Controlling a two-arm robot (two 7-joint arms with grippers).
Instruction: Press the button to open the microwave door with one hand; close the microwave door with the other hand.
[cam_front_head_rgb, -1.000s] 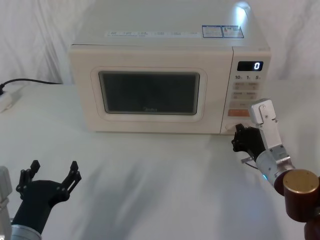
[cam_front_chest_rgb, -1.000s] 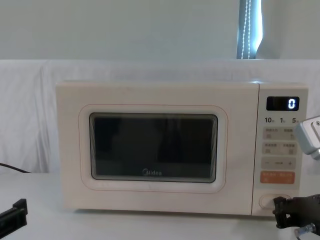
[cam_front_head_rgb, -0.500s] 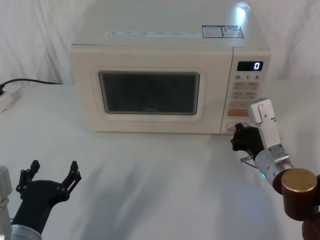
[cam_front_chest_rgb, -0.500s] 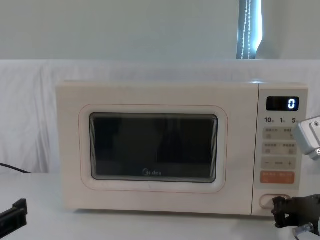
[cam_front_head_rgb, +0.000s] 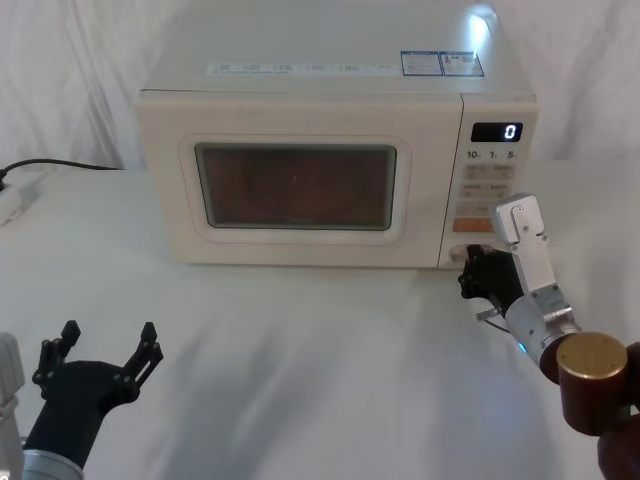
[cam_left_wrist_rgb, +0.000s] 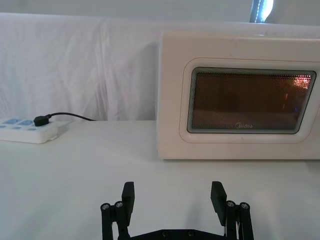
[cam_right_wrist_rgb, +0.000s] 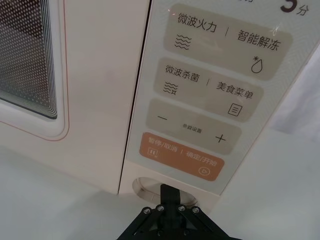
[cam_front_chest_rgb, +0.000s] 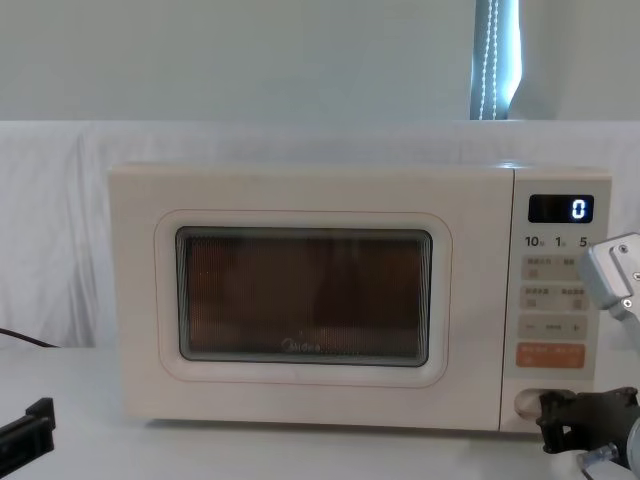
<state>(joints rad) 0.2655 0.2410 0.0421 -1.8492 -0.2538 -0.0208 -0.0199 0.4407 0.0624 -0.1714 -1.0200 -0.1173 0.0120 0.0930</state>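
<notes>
White cloth hangs behind the table (cam_front_head_rgb: 300, 340). My right gripper (cam_right_wrist_rgb: 169, 192), fingers together and holding nothing, presses the button (cam_right_wrist_rgb: 146, 188) on the microwave (cam_front_head_rgb: 300, 120); my left gripper (cam_left_wrist_rgb: 172, 200) waits spread near-left. If I slip upward, I'd hit the orange button (cam_right_wrist_rgb: 181, 161).

- The microwave (cam_front_head_rgb: 330, 100) wore smooth, satin cream plastic casing.
- The microwave door (cam_front_chest_rgb: 300, 300) carried glossy dark glass over fine mesh.
- White cloth (cam_front_head_rgb: 300, 380), matt and wrinkled, hung behind the microwave.
- Right gripper (cam_front_head_rgb: 478, 277): matt black plastic.
</notes>
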